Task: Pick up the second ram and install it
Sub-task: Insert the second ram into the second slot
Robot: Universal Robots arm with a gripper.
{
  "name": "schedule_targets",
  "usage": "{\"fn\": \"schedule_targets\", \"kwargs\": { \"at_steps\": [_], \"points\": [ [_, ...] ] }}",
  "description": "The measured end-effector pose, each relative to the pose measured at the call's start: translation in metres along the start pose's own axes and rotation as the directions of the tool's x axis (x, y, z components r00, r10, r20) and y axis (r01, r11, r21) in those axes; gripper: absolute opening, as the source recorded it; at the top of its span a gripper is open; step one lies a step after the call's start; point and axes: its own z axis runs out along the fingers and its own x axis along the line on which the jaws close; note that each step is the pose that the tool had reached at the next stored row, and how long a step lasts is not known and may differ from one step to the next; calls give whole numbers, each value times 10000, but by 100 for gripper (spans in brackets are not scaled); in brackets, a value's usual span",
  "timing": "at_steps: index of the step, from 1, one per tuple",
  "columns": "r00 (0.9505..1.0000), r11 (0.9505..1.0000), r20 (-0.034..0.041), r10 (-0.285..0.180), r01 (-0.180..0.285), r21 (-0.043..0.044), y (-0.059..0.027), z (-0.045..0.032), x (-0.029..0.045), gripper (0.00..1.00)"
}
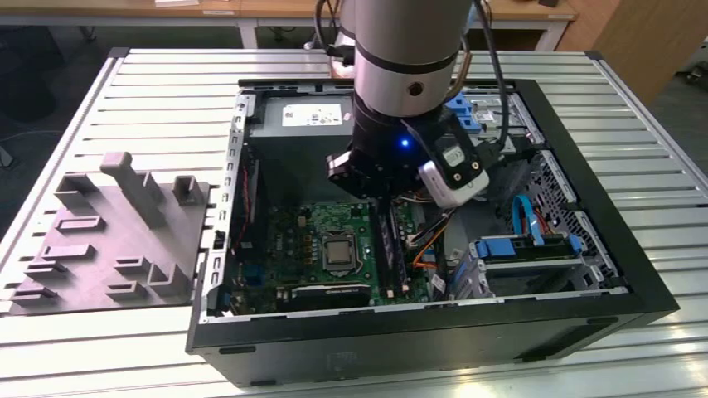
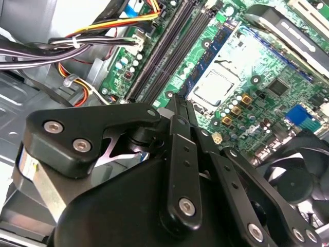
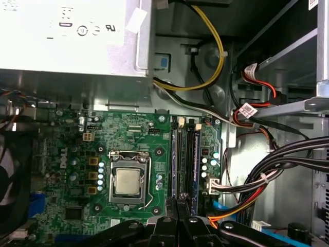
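Observation:
My gripper (image 2: 175,100) hangs inside the open computer case (image 1: 420,332), its black fingers shut on the thin edge of a memory stick. The tips (image 3: 178,206) sit over the long black memory slots (image 3: 186,154). This thin dark stick with black chips, which I take for the second ram (image 2: 208,54), is held on edge by the fingertips, above the board. In the exterior view the arm's wrist (image 1: 382,166) covers the fingers, above the motherboard (image 1: 321,240).
The grey moulded tray (image 1: 111,249) lies on the table at the exterior view's left, with no stick on it. The silver power supply (image 3: 67,36) sits beyond the motherboard. Cable bundles (image 3: 267,175) crowd one side of the slots, and a black fan (image 2: 293,180) stands past the socket.

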Motion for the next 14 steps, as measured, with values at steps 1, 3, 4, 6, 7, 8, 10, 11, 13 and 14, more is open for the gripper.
{"fn": "schedule_targets", "kwargs": {
  "at_steps": [1, 3, 4, 6, 7, 8, 10, 11, 13, 14],
  "points": [
    [10000, 10000, 0, 0, 0, -1, -1, 6, -9, 11],
    [10000, 10000, 0, -1, 1, -1, -2, 21, -24, 11],
    [10000, 10000, 0, -1, 1, -1, -3, 30, -31, 11],
    [10000, 10000, 0, -1, 1, -1, -4, 56, -41, 11],
    [10000, 10000, 1, 0, 0, -1, -5, 71, -45, 11],
    [10000, 10000, 1, 0, 0, -2, -6, 85, -49, 11],
    [10000, 10000, 1, 0, 0, -1, -7, 112, -58, 11],
    [10000, 10000, 1, 0, 0, -1, -8, 125, -61, 11],
    [10000, 10000, 1, 0, 0, -1, -9, 147, -64, 11],
    [10000, 10000, 1, 0, 0, -1, -10, 158, -65, 11]
  ]
}}
